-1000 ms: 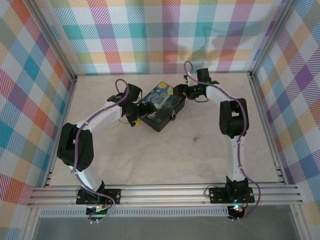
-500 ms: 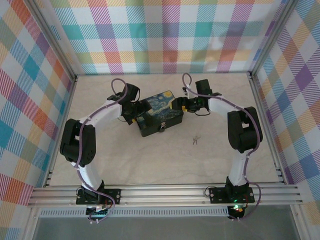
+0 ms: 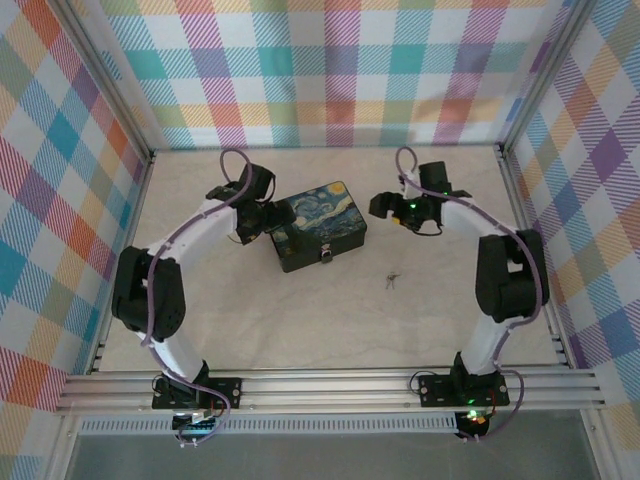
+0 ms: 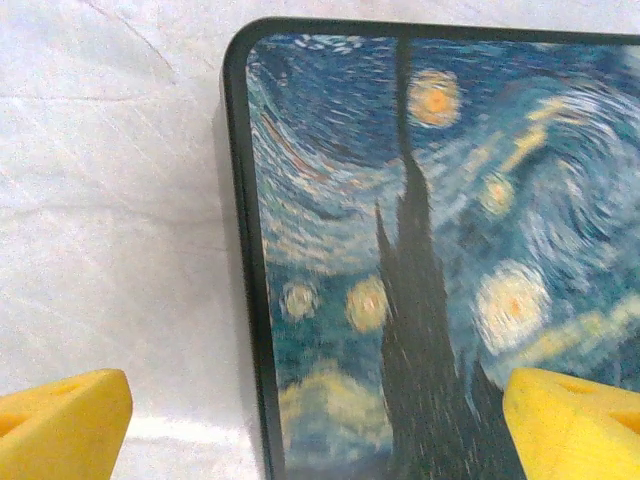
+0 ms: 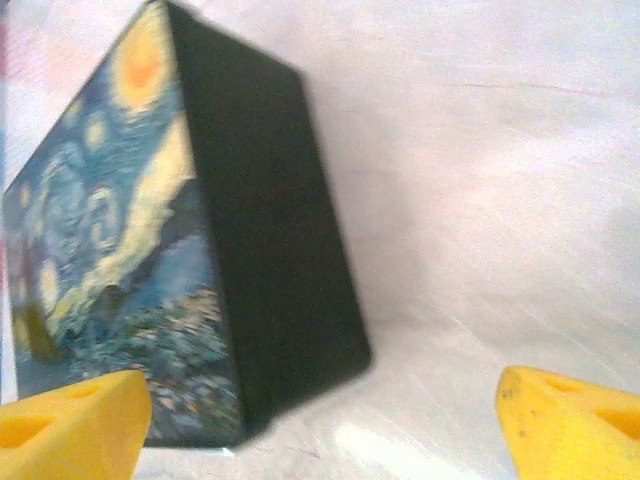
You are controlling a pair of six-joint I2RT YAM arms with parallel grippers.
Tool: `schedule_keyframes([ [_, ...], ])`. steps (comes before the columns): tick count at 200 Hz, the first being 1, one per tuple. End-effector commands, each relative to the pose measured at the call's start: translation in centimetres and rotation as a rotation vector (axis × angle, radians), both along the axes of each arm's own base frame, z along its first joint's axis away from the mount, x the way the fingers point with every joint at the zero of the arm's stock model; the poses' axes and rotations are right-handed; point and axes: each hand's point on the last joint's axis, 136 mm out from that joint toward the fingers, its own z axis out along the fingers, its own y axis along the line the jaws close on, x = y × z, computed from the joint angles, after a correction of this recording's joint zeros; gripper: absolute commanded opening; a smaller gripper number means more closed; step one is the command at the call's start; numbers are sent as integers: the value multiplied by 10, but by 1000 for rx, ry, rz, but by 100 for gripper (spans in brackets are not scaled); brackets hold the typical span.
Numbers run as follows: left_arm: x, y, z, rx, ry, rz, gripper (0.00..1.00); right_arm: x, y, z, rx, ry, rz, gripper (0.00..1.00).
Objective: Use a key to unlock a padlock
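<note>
A dark blue-and-yellow swirl-printed tin (image 3: 318,222) lies on the table between my two grippers. The tiny silvery padlock (image 3: 325,256) hangs on the tin's near wall. A small key (image 3: 391,281) lies on the bare table to the right of and nearer than the tin. My left gripper (image 3: 266,218) is at the tin's left end, open; in the left wrist view one yellow fingertip (image 4: 60,425) is over the table and the other over the tin's lid (image 4: 420,250). My right gripper (image 3: 384,206) stands open a short way off the tin's right end (image 5: 260,230), touching nothing.
Aluminium rails (image 3: 520,230) and plaid walls (image 3: 320,70) close in the pale table (image 3: 300,320) on three sides. Bare surface stretches from the tin and key toward the arm bases.
The tin has turned so that its long side faces the front. My right gripper has drawn back to the right, away from the tin. My left gripper stays at the tin's left end.
</note>
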Motion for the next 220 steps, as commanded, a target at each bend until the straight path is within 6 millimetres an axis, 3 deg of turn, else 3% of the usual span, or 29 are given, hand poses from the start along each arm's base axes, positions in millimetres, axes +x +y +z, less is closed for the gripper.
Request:
schedule_keyframes([
  [1,-20,10,26,57,-14,-95,95,-39,-20,-21,-67,172,-108,81],
  [23,-41,2,23,71,14,-152,95,-74,-33,-33,-90,248,-189,67],
  [45,-55,-20,26,61,8,-224,95,-99,-35,-30,-111,273,-224,60],
  [66,-61,-37,29,40,1,-258,95,-122,-33,-32,-130,314,-258,46],
  [89,-61,-48,28,25,-9,-268,95,-135,-32,-44,-133,337,-295,40],
  [144,-55,-51,33,53,-17,-307,95,-134,-11,-61,-129,355,-278,39],
  [220,-56,-44,36,82,-29,-305,95,-126,-11,-83,-162,387,-289,37],
])
